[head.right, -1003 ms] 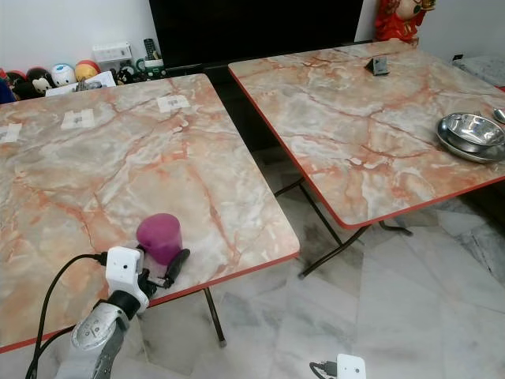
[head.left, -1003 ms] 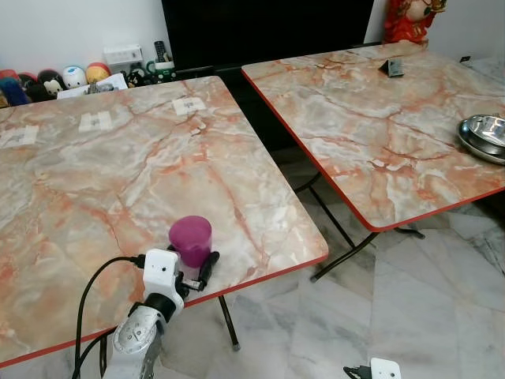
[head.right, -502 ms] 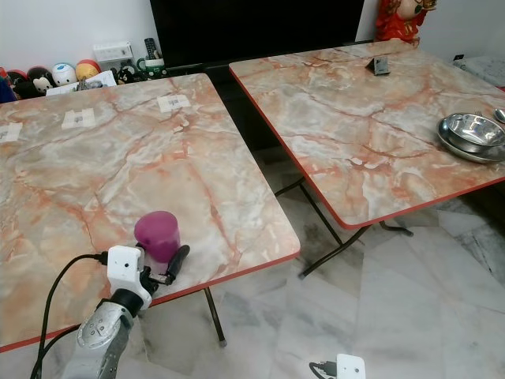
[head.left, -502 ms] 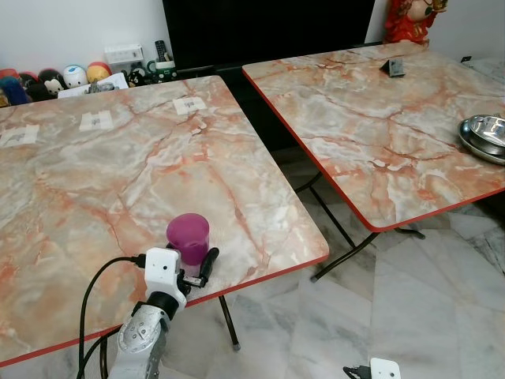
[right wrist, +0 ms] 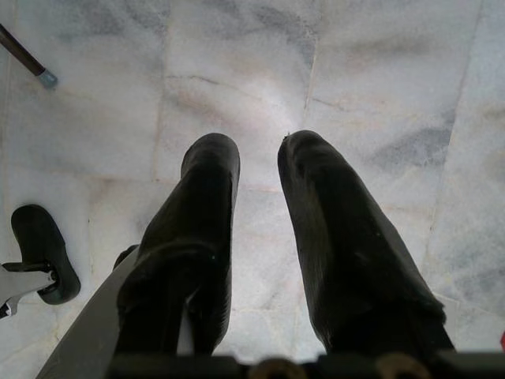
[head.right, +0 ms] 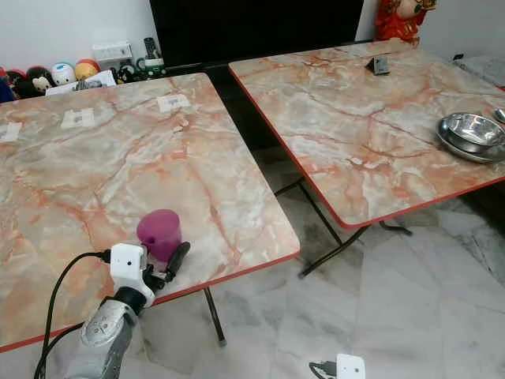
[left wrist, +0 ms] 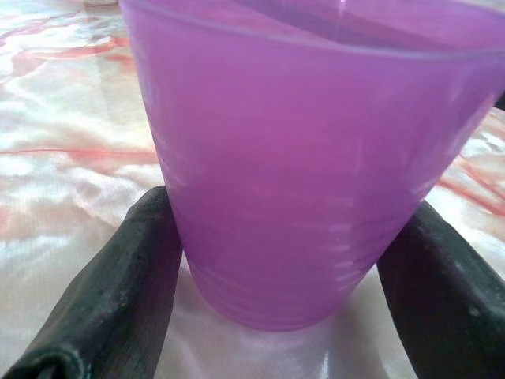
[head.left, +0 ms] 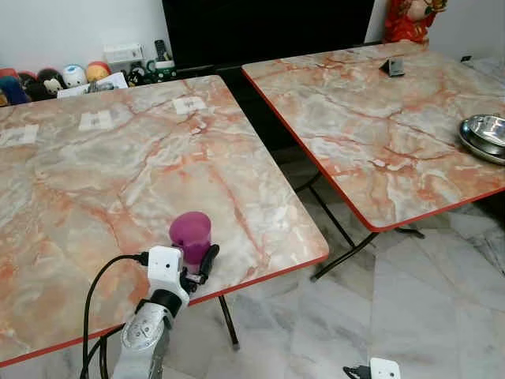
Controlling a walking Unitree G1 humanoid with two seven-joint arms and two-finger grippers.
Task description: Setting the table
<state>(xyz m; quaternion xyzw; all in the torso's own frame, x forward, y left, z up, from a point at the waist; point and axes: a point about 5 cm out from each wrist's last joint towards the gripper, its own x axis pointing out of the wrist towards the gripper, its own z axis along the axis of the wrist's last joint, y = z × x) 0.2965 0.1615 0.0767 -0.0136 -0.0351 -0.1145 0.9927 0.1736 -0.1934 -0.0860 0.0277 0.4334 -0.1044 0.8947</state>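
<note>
Two red-edged, marble-patterned folding tables stand on a pale marble floor (head.left: pixel 410 316).
A translucent purple plastic cup (head.left: pixel 191 234) stands upright near the front edge of the nearer table (head.left: pixel 118 174), with the left gripper (head.left: pixel 196 264) at it, one black finger (left wrist: pixel 110 300) on each side and both touching its wall. The right gripper (right wrist: pixel 259 166) hangs idle over the floor, fingers slightly parted, holding nothing. A stack of shiny steel bowls (head.left: pixel 483 134) sits on the far table (head.left: pixel 379 118).

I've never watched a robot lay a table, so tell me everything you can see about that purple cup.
The purple cup looks like translucent plastic, tapering toward its base, with faint ridges low on its wall. It stands upright near the front edge of the left marble-patterned table. The left pincer has a black finger on each side, pressed against its lower wall. Whether anything is inside cannot be told.
</note>
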